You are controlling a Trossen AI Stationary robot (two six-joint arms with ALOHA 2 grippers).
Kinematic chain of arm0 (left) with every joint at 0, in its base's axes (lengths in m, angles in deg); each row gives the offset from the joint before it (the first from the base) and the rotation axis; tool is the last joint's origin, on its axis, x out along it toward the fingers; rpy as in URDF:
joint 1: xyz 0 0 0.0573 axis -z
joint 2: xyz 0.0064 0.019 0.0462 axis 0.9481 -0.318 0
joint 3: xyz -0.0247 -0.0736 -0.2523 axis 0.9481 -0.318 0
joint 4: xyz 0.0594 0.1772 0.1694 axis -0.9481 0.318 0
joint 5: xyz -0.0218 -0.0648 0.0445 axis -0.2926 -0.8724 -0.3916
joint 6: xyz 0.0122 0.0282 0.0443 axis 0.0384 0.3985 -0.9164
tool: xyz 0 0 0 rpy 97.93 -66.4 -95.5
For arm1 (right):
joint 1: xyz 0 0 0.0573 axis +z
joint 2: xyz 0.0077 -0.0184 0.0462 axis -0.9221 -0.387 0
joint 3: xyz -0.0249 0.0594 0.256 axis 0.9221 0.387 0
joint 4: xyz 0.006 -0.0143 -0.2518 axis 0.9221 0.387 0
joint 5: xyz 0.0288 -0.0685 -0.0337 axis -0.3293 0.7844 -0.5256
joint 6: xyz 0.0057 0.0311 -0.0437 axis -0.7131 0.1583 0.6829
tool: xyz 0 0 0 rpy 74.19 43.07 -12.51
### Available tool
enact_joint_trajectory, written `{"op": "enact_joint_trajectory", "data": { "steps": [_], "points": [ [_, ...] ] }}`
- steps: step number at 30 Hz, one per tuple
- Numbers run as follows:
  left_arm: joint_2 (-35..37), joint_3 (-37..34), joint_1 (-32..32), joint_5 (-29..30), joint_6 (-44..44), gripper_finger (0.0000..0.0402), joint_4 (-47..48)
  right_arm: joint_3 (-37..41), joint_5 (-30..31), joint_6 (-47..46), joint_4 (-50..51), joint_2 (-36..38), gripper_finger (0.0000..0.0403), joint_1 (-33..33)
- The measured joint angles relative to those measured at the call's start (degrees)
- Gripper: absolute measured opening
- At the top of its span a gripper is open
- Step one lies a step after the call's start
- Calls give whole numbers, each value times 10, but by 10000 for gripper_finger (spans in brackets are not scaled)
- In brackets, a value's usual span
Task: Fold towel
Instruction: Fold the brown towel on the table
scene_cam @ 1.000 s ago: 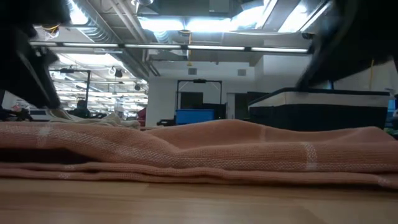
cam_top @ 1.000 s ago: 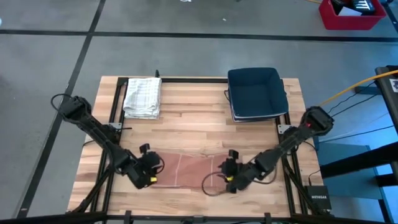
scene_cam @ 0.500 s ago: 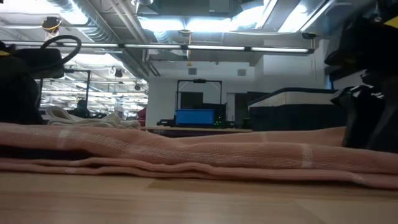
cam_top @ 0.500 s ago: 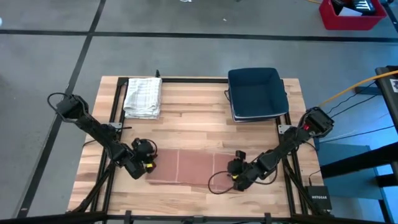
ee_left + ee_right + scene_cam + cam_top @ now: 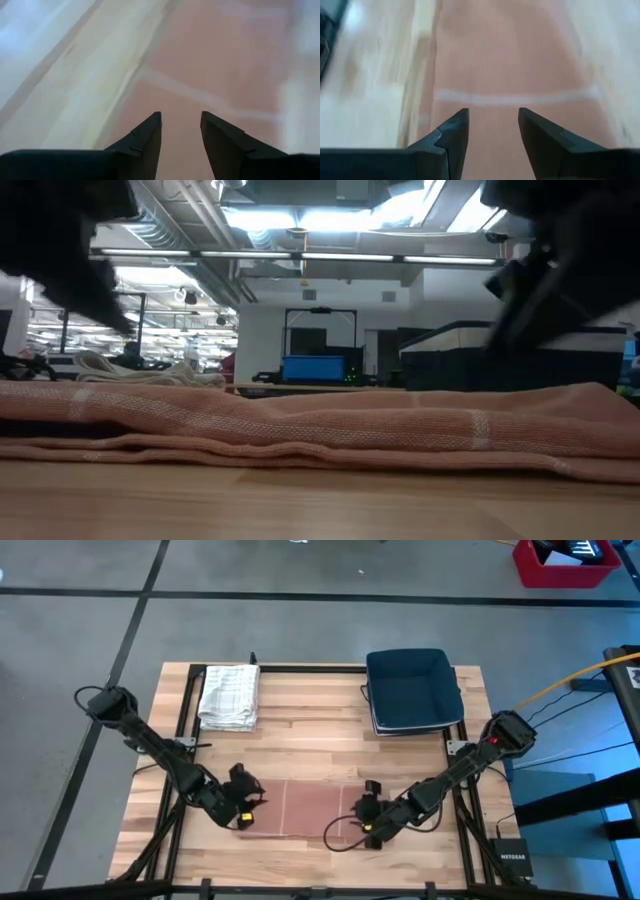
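We see the pink towel (image 5: 300, 810) lying flat in a long strip near the front edge of the table (image 5: 320, 720), midway between its front corners. Our left gripper (image 5: 246, 808) sits at the strip's left end and our right gripper (image 5: 366, 823) at its right end, both with fingers parted and nothing between them, the cloth showing through each gap in the wrist views.

We judge the main risk to be an uneven pinch: if either gripper closes on only the top layer, or one end lifts ahead of the other, the fold will skew or drag the strip off the front edge.

Compared with half a second ago, both grippers have shifted: the right one has moved inward over the towel's end, and the left one sits slightly nearer the front edge.

Farther back, a folded white towel (image 5: 229, 695) and a blue bin (image 5: 412, 690) rest near the rear edge.
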Motion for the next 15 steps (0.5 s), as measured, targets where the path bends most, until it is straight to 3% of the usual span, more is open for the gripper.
{"op": "enact_joint_trajectory", "data": {
  "steps": [6, 10, 15],
  "points": [
    [-58, -27, -3, -10, -66, 130, -112, 6, 26, 45, -56, -31, 175, -20],
    [-118, -33, 3, -56, -21, 130, -113, 5, -10, 44, -42, -57, 175, -22],
    [-183, -33, 24, -45, 21, 130, -109, 4, -37, 42, 0, -74, 175, -17]
  ]
}}
